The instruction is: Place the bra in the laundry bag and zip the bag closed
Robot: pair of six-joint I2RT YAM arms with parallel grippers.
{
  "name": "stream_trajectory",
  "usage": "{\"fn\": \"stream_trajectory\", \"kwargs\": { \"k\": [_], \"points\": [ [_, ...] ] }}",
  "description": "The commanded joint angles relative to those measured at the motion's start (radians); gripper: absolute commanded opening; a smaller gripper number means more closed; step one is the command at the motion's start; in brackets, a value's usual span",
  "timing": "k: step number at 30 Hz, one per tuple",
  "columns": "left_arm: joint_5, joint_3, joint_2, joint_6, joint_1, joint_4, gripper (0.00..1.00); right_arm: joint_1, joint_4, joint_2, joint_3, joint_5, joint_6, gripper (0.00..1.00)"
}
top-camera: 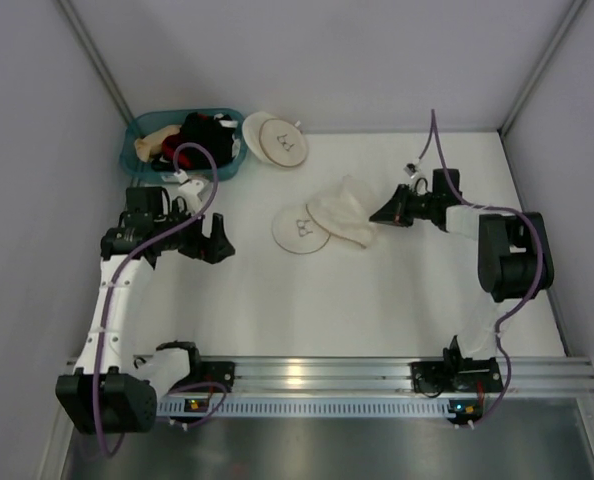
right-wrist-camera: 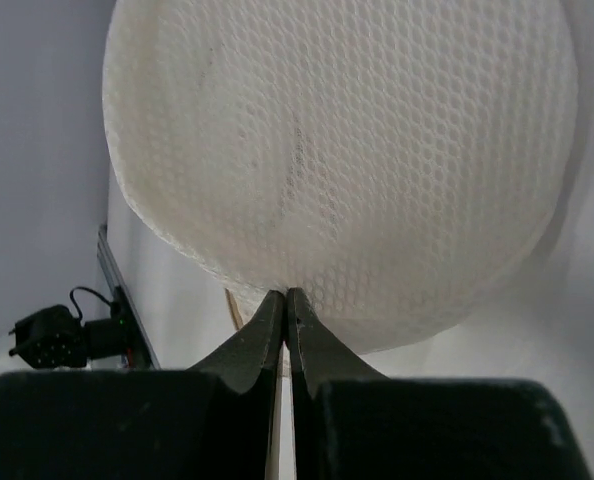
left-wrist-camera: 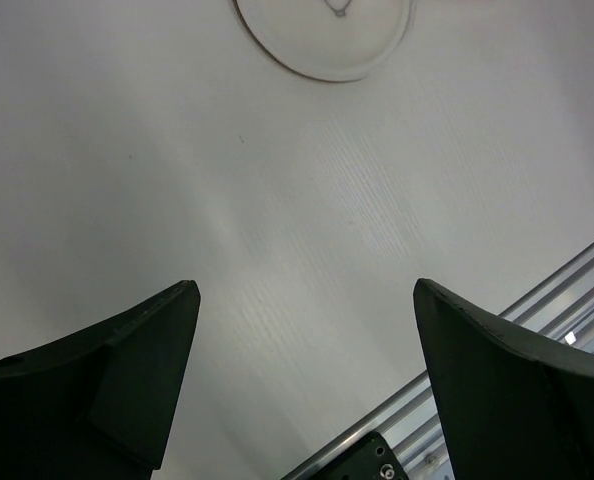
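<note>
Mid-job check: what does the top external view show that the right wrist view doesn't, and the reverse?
Only top external: the bra in the teal basket, a second round bag beside it, and the left end effector open above the table. Only right wrist: the mesh weave of the laundry bag up close, with the fingertips meeting at its rim. Both: the right end effector shut on the laundry bag.

One laundry bag point(top-camera: 341, 214), one similar round bag point(top-camera: 275, 139), one basket point(top-camera: 134, 136), two arms point(top-camera: 112, 290) point(top-camera: 512, 255).
</note>
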Motion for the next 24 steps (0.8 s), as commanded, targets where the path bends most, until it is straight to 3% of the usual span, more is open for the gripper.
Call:
{"fn": "stream_trajectory", "kwargs": {
  "k": [1,9,12,17,24],
  "points": [
    [0.055,-0.034,0.048,-0.013,-0.02,0.088,0.93,-0.064,0.11,0.035,0.002,0.015,0.045,0.0],
    [-0.024,-0.074,0.21,-0.224,-0.207,0.366,0.89,-0.07,0.147,0.08,0.005,0.008,0.102,0.0],
    [-0.128,-0.042,0.302,-0.321,-0.276,0.476,0.84,-0.069,0.13,0.075,0.003,0.011,0.096,0.0],
    [-0.386,0.152,0.538,-0.404,-0.394,0.539,0.73,-0.07,0.128,0.049,-0.02,0.016,0.093,0.0],
    [-0.446,0.403,0.868,-0.549,-0.405,0.539,0.72,-0.07,0.101,0.04,-0.017,0.018,0.079,0.0]
  ]
}}
